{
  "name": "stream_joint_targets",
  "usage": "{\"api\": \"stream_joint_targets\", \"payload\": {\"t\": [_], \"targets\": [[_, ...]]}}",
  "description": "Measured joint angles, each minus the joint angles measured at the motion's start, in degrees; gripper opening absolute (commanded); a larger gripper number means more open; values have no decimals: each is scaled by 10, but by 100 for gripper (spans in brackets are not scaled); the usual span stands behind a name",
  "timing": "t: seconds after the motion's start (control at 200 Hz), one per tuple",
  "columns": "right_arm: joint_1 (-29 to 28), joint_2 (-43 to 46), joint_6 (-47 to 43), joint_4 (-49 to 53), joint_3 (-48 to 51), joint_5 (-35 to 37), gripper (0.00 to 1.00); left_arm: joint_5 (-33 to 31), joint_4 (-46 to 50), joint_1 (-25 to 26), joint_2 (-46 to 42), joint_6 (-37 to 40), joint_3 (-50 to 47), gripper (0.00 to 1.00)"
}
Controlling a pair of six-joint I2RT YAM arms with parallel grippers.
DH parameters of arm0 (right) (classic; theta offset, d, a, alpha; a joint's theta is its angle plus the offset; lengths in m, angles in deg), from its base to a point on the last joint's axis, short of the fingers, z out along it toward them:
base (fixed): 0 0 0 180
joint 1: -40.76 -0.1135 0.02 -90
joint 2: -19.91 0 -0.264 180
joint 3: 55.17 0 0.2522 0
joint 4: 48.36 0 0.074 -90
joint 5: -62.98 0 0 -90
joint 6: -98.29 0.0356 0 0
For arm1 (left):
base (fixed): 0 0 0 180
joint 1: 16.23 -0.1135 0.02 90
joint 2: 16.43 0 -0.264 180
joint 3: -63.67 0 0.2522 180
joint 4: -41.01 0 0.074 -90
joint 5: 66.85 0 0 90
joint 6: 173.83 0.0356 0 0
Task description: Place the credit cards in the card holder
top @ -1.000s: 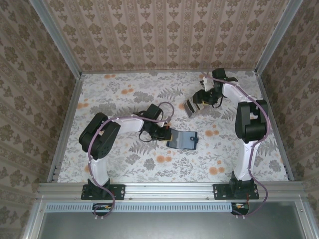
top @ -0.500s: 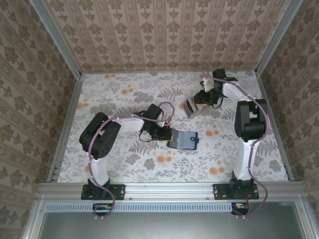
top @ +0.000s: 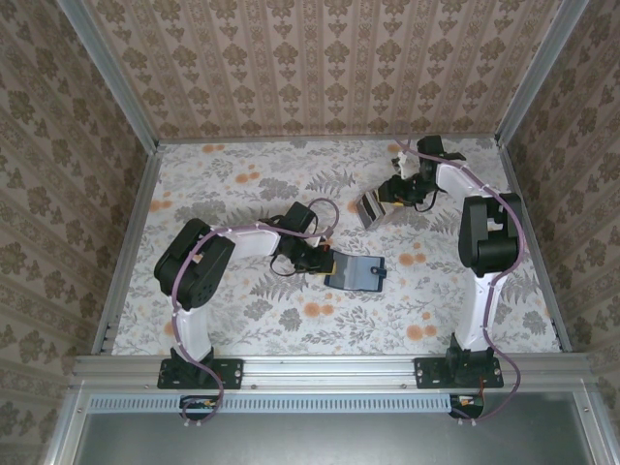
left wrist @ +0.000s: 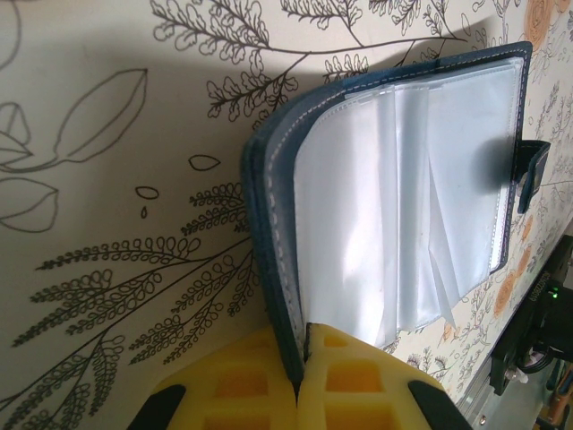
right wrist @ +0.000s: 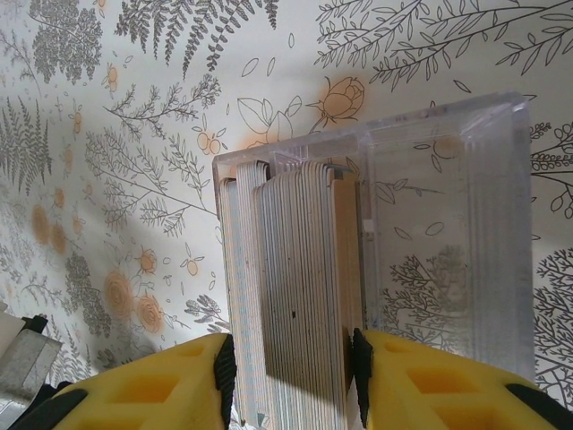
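- Yellow foam pads [left wrist: 233, 385] of the left gripper [left wrist: 302, 345] at the bottom edge of the left wrist view, pressed together with only the navy cover edge of the card holder [left wrist: 394, 197] pinched between them.
- Left of centre in the top view, the same left gripper [top: 323, 262] clamped on the left end of the card holder [top: 356, 273], lying open and flat on the floral table [top: 242, 320] just below mid-frame.
- Clear plastic sleeves fanned across the middle of the left wrist view, inside the navy cover; snap tab [left wrist: 534, 170] at the right edge.
- Further right and higher in the top view, credit cards [top: 371, 208] as a grey-beige stack standing on edge, apart from the card holder, with the right gripper [top: 390, 194] at the stack's right side.
- In the right wrist view, credit cards [right wrist: 291, 269] upright in the left half of a clear plastic box [right wrist: 448, 224], right half bare.
- Right gripper [right wrist: 291, 367] at the bottom of that view, part open, one pad beside each outer face of the stack, not yet gripping it.
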Motion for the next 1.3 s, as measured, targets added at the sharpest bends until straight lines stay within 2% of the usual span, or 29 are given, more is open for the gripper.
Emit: {"api": "stream_joint_targets", "payload": {"t": [0.365, 1.05, 1.3], "targets": [[7, 9, 7, -7, 8, -3, 29, 0, 0, 0, 0, 0, 0, 0], [13, 13, 7, -9, 11, -6, 32, 2, 0, 3, 9, 0, 6, 0], [19, 23, 8, -11, 16, -9, 27, 2, 4, 4, 14, 0, 12, 0]]}}
